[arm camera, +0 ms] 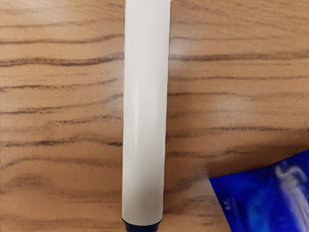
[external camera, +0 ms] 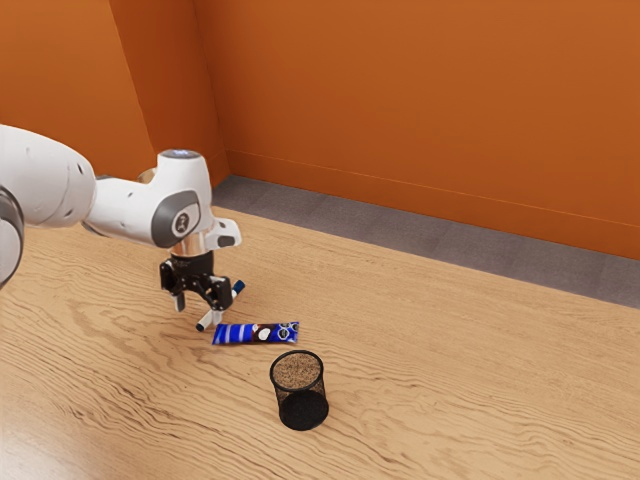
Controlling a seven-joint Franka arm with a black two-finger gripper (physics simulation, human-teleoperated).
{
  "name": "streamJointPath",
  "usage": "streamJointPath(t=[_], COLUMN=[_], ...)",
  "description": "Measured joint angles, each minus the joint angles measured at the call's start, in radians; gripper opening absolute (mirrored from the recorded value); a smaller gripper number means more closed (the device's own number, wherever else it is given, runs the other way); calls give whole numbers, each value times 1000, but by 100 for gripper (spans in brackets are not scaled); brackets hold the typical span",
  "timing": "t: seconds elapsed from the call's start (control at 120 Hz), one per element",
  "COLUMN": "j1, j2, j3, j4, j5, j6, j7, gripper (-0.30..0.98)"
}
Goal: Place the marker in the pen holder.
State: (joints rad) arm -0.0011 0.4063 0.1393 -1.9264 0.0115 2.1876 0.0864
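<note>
In the exterior view, starting from the view's left, a white robot arm [external camera: 130, 208] reaches in over a wood-grain desk [external camera: 450, 370]. At its end the black claw [external camera: 198, 308] points down, its two fingers standing apart. Below and between them is the marker [external camera: 207, 321], a white barrel with dark blue ends, lying at a slant on the desk and outside the holder. The wrist view shows its barrel and one dark end, with a corner of the packet near that end. Next comes that packet [external camera: 255, 334], blue and striped, flat on the desk. Farther toward the view's right, a black mesh holder [external camera: 302, 397] stands upright, well apart from the marker
</note>
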Motion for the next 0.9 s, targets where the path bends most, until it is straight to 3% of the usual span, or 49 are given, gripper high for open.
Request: streamJointPath(t=[0.25, 0.625, 0.9], j1=[22, 36, 36], j2=[34, 62, 76], j3=[-1, -1, -6], j4=[28, 36, 40], j5=[-18, -41, -49], j6=[22, 29, 30], j7=[0, -1, -3], gripper=[51, 18, 12])
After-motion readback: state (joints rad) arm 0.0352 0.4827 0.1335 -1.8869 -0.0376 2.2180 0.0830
